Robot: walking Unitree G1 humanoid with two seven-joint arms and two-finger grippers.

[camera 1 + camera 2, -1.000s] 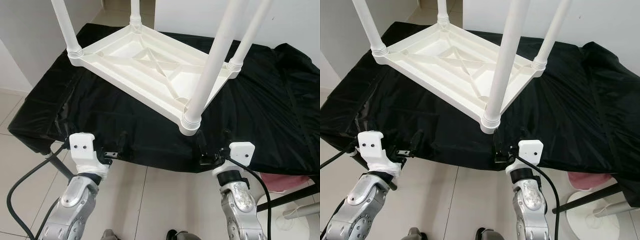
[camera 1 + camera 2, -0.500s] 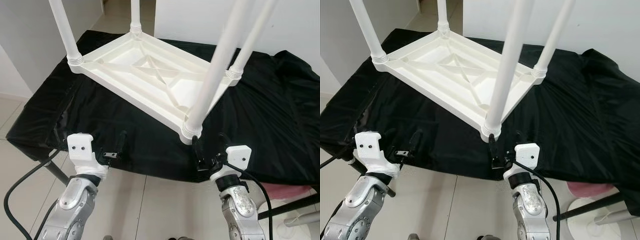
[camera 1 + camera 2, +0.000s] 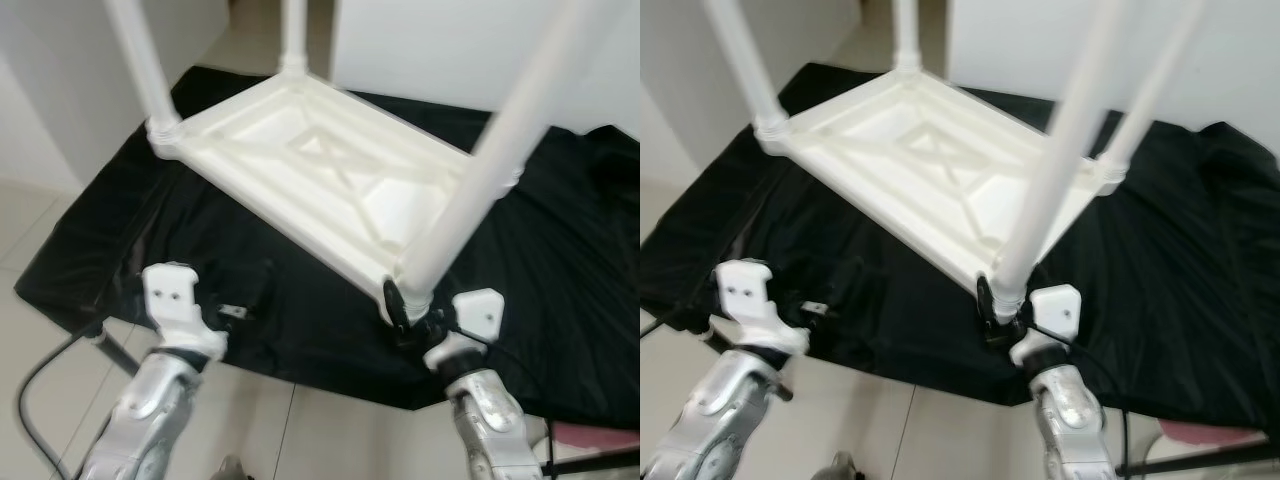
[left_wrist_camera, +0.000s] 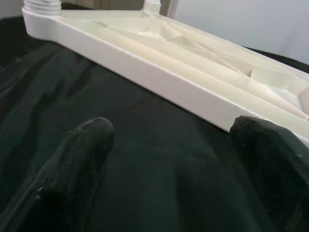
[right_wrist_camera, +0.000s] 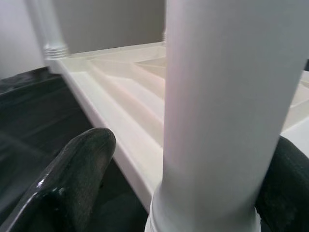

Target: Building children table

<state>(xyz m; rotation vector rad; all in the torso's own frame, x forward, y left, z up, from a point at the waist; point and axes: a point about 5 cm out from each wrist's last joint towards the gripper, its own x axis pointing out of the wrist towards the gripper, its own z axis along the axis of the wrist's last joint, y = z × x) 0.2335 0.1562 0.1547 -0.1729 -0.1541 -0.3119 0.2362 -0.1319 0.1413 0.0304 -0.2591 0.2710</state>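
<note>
Looking down, we see the white plastic children's table (image 3: pixel 330 190) lying upside down on a black cloth-covered worktable (image 3: pixel 560 260), all four white round legs fitted and standing up. Our right gripper (image 3: pixel 405 305) has its fingers spread around the base of the nearest leg (image 3: pixel 1040 215), not yet closed. Our left gripper (image 4: pixel 169 159) hovers spread over the cloth. We judge assembly nearly done; turning it upright remains.

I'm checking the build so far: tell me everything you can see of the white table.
The white table looks like plastic and lies upside down on a black cloth, its ribbed underside up with crossed braces. Four round legs stand up from collared corner sockets. The right tool has its fingers either side of the nearest leg, at its base; the left tool is open just short of the table's edge.
</note>
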